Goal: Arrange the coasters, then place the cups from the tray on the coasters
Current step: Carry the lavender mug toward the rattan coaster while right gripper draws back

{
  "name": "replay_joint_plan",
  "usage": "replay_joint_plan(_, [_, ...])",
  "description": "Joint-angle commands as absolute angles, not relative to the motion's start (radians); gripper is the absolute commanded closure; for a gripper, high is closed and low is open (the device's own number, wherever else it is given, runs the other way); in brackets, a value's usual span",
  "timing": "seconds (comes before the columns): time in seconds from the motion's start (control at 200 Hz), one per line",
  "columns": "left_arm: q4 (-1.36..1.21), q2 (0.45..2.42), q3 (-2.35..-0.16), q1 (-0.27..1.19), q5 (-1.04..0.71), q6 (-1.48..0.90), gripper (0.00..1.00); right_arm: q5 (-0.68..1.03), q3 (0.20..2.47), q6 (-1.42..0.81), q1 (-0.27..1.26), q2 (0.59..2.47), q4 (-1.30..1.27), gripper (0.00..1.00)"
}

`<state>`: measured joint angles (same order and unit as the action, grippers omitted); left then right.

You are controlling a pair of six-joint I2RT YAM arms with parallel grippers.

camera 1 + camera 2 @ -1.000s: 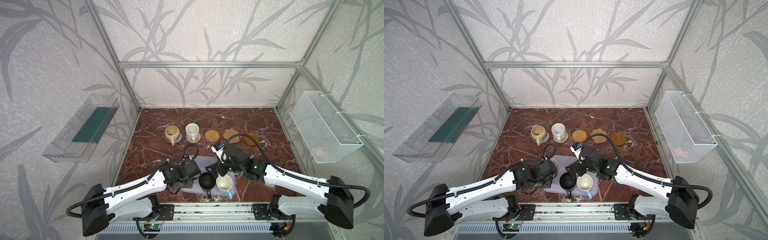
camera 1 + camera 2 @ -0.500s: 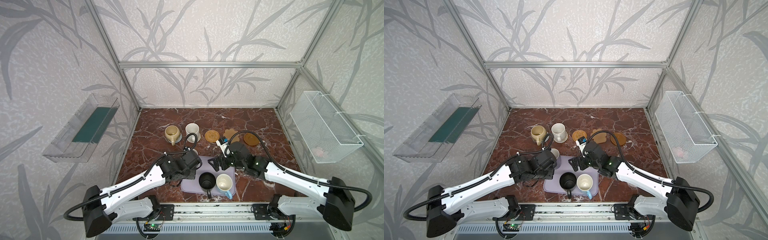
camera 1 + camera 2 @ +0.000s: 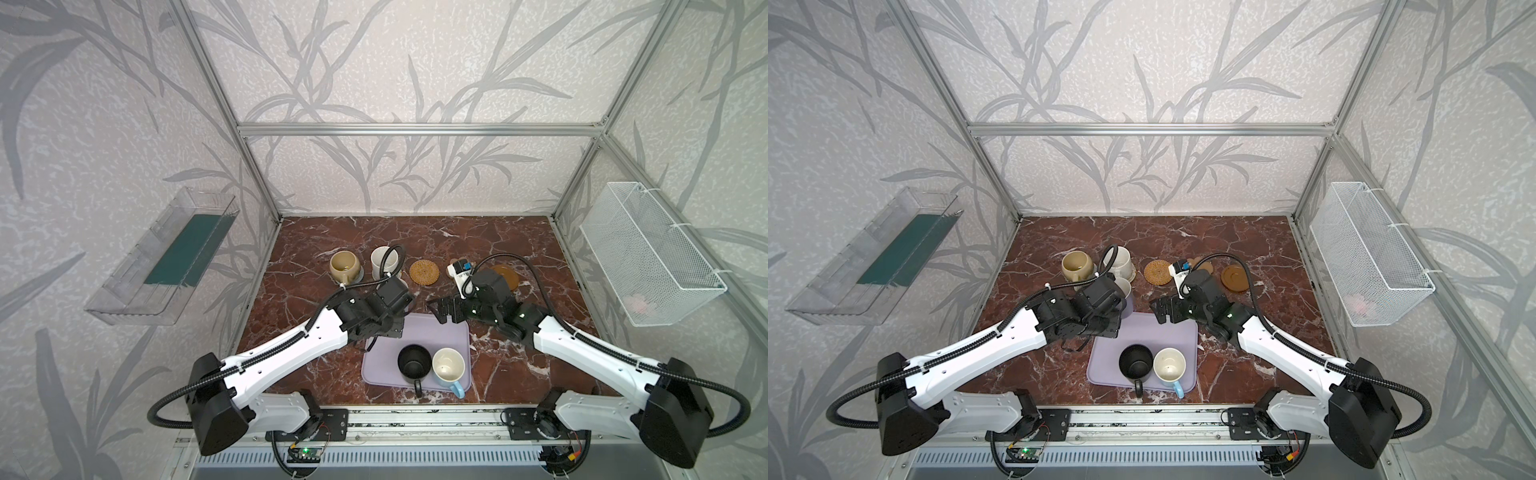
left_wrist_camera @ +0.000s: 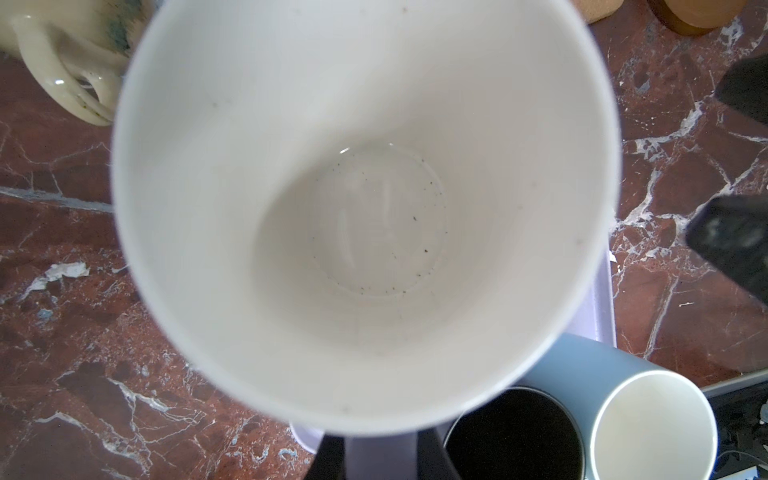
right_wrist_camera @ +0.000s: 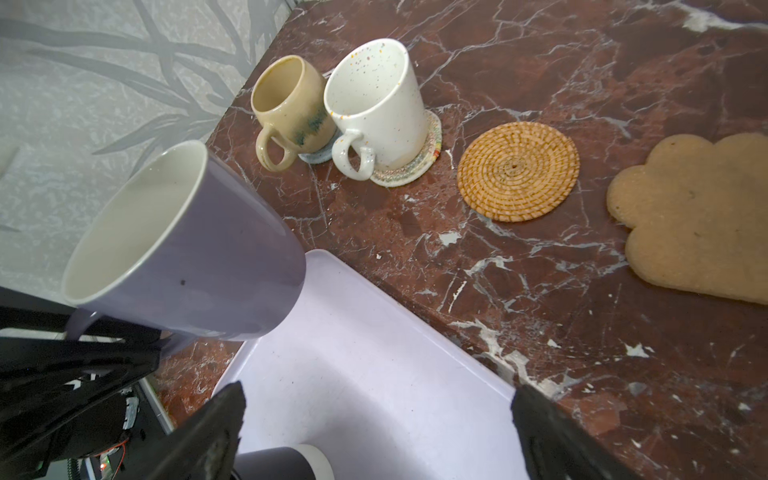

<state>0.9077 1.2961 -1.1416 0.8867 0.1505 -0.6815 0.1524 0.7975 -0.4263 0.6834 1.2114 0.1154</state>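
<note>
Up off the flat lavender tray (image 5: 374, 332) comes the lavender white-lined mug (image 5: 199, 266), clamped in the left gripper (image 4: 380, 457), golden rattan round coaster (image 5: 517, 170) next; right gripper (image 5: 378, 399) gapes wide.

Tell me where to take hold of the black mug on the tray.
Its handle, from above on the near side: the black mug stands upright, handle pointing toward the arms' bases, and the light blue mug stands close against its right side.
</note>
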Motion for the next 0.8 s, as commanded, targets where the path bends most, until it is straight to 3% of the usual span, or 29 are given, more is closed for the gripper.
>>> replay_joint_plan(0.0, [0.870, 1.344, -1.240, 0.866, 0.188, -0.632, 1.00, 0.213, 0.801, -0.421, 0.642, 1.180, 0.063, 0.01])
replay_joint_plan(0.475, [0.788, 1.640, -1.499, 0.822, 0.177, -0.557, 1.00, 0.346, 0.795, -0.377, 0.437, 1.178, 0.034, 0.01])
replay_joint_plan(0.795, [0.757, 1.836, -1.665, 0.793, 0.283, -0.578, 1.00, 0.455, 0.805, -0.348, 0.334, 1.221, 0.008, 0.01])
